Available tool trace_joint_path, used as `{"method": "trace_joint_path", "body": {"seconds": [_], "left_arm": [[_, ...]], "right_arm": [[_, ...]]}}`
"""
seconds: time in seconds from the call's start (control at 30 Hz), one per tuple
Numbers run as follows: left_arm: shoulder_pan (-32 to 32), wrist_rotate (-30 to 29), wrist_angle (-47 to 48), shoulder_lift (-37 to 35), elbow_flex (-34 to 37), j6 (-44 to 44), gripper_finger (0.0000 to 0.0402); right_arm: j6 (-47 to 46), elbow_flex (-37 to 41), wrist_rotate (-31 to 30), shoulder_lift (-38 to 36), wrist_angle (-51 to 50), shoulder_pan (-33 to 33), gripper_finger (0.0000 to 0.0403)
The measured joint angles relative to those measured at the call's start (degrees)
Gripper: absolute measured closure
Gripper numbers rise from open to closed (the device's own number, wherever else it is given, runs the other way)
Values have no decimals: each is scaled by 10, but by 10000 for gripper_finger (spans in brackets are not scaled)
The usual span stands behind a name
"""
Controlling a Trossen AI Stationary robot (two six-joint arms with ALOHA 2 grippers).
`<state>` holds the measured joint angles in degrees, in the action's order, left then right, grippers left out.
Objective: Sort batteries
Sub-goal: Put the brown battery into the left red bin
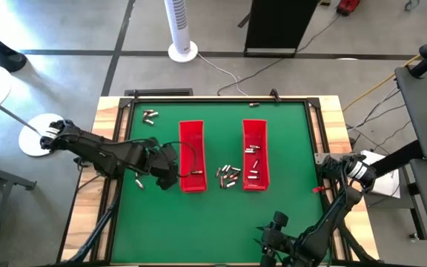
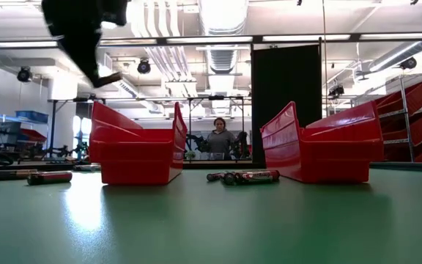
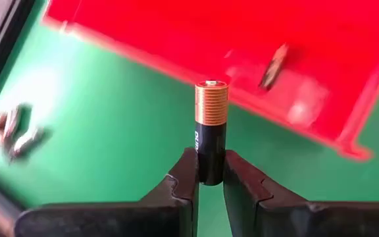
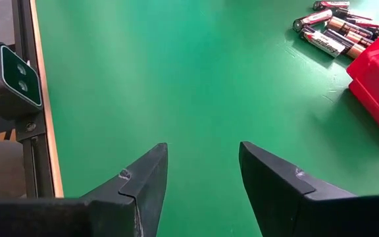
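Note:
My left gripper [image 1: 173, 173] is shut on a black-and-copper battery [image 3: 210, 122], held above the green mat beside the left red tray [image 1: 191, 152]. In the low view it hangs high over that tray [image 2: 86, 44]. One battery [image 3: 273, 66] lies in the left tray. A cluster of batteries [image 1: 228, 176] lies on the mat between the two trays. Several batteries [image 1: 253, 159] lie in the right tray [image 1: 255, 130]. My right gripper [image 4: 202, 158] is open and empty above the mat near the table's near edge [image 1: 273, 231]. My left gripper pinches the battery's black end [image 3: 210, 172] between its two fingers. The battery stands out past the fingertips, in line with them, its copper end [image 3: 211, 99] away from the gripper. It is lifted clear of the mat and the tray.
More loose batteries lie at the mat's far left [image 1: 149, 116] and on the mat beside my left arm [image 1: 138, 180]. A black frame [image 4: 28, 79] runs along the mat's edge. A person [image 2: 220, 138] stands in the room beyond the table.

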<state>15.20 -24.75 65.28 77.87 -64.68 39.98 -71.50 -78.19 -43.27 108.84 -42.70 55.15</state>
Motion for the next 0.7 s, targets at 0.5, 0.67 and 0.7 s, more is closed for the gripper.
{"method": "trace_joint_path", "body": {"seconds": [0.5,0.67,0.7], "left_arm": [[-52,50,-76,101,-85,-242,373],[-80,137,-77,156,-111,-300,373],[-86,150,-77,166,-112,-307,373]], "right_arm": [[-1,0,0,0,2,1,232],[-7,0,10,0,2,1,225],[-7,0,15,0,2,1,223]]}}
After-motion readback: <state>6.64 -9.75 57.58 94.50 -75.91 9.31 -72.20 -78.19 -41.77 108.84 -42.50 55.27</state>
